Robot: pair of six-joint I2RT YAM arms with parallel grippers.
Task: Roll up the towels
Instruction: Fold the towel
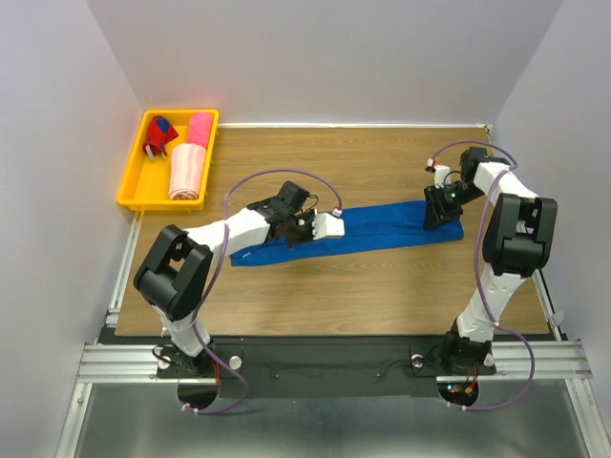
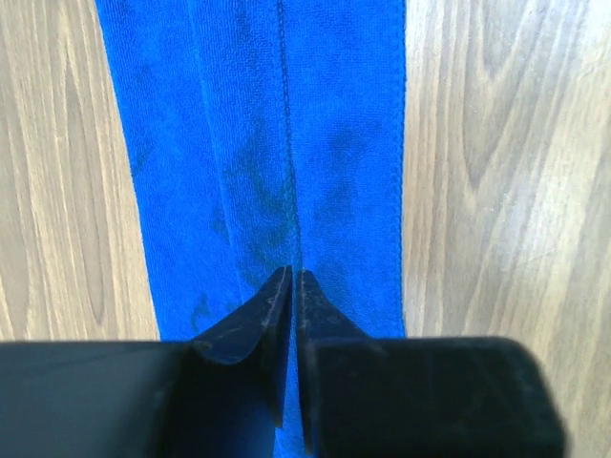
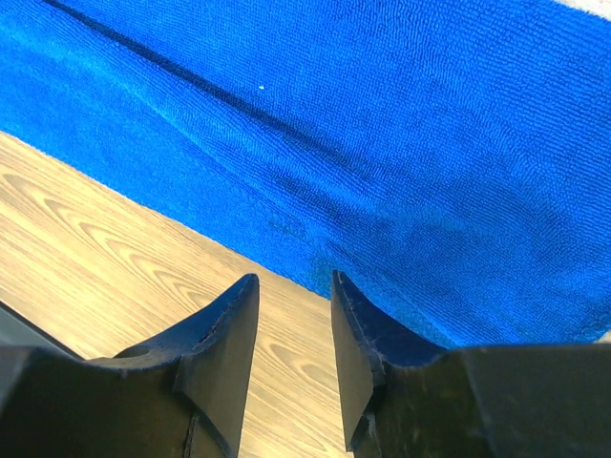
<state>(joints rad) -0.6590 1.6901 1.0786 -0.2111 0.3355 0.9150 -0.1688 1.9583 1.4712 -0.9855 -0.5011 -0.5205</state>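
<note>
Jaws barely apart left, wider right, we hover over the blue towel (image 1: 382,234), spread flat on the counter (image 1: 382,286) for rolling.

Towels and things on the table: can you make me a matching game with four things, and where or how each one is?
Things:
1. blue towel
2. hot pink towel
3. yellow tray
4. right claw

Where or how:
A. at the far left corner of the table
B. open, at the blue towel's edge
C. spread flat across the table
D. rolled up in the tray

Pairs: 1-C, 2-D, 3-A, 4-B.
</note>
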